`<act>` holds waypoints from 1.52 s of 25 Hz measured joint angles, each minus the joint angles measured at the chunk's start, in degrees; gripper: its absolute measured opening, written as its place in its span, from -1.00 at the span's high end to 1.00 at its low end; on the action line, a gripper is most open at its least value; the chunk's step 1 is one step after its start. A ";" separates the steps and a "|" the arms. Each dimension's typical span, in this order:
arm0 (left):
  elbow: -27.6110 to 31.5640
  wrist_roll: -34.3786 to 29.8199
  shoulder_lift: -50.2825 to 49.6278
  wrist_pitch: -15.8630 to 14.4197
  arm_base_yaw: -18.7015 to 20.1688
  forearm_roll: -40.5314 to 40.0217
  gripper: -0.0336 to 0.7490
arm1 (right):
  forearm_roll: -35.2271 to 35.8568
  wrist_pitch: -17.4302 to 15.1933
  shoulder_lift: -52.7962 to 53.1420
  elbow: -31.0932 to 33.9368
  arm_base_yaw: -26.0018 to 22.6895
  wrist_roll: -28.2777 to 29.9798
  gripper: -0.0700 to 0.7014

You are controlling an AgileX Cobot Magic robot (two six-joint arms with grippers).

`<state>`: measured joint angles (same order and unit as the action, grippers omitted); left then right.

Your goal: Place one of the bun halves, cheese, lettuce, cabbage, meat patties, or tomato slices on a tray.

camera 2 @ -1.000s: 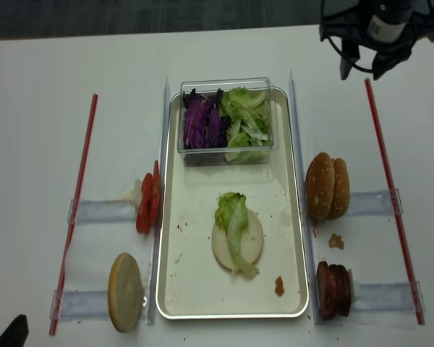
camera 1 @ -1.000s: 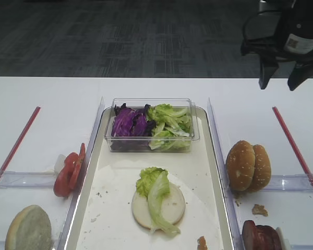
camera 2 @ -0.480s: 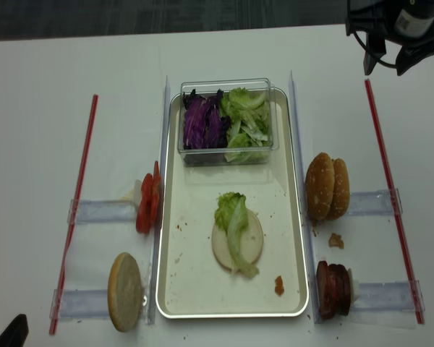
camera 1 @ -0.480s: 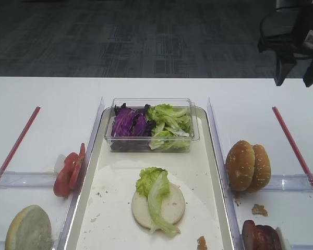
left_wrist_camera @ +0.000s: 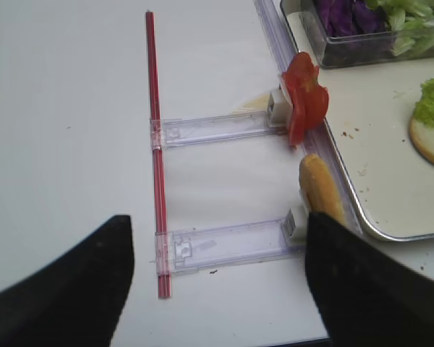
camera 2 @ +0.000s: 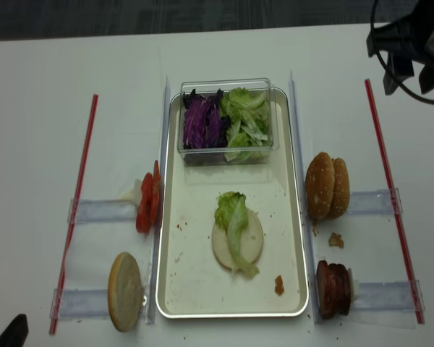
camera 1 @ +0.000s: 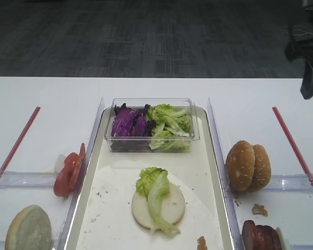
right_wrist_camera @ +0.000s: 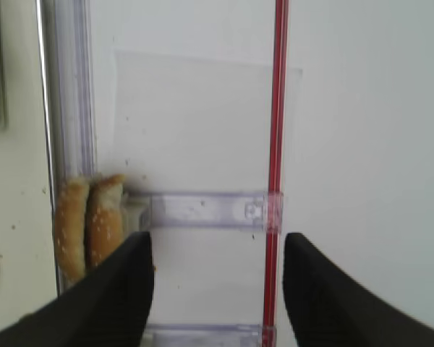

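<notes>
The cream tray (camera 2: 298, 217) lies in the middle. On it sits a pale bun half (camera 2: 252, 244) with a strip of lettuce (camera 2: 235, 220) across it. More lettuce (camera 2: 247, 124) and purple cabbage (camera 2: 202, 121) fill a clear tub (camera 2: 224, 83) at the tray's far end. Tomato slices (camera 2: 147, 202) and another bun half (camera 2: 125, 290) stand left of the tray. Sesame bun halves (camera 2: 327, 186) and meat patties (camera 2: 334, 289) stand to its right. No cheese shows. My right gripper (camera 2: 409, 79) hangs open and empty at the far right, above the table; the right wrist view shows it (right_wrist_camera: 217, 242) beside the sesame buns (right_wrist_camera: 87, 224). My left gripper (left_wrist_camera: 217, 220) is open and empty, near the table's front left.
Red strips (camera 2: 83, 195) (camera 2: 390, 188) run along both sides, joined to clear plastic holders (camera 2: 101, 211) (camera 2: 372, 202) that prop the food upright. Clear rails (camera 2: 163, 144) flank the tray. Crumbs (camera 2: 335, 240) lie between the sesame buns and the patties.
My right gripper has moved to the right, away from the tray and toward the edge of the view, staying open. The food has not moved.
</notes>
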<state>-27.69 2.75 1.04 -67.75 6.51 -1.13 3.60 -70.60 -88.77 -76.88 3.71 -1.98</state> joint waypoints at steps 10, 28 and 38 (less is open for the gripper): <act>0.00 0.00 0.00 0.00 0.00 0.00 -0.30 | -0.84 -0.54 22.11 14.01 0.00 1.33 -0.28; 0.00 0.00 0.00 0.00 0.00 0.00 -0.30 | -1.20 -1.92 63.71 33.44 0.00 1.36 -0.28; 0.00 0.00 0.00 0.00 0.00 0.00 -0.30 | -2.91 -2.18 77.68 40.24 0.00 1.44 -0.28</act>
<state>-27.69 2.75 1.04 -67.75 6.51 -1.13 0.70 -72.78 -11.09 -36.63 3.71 -0.54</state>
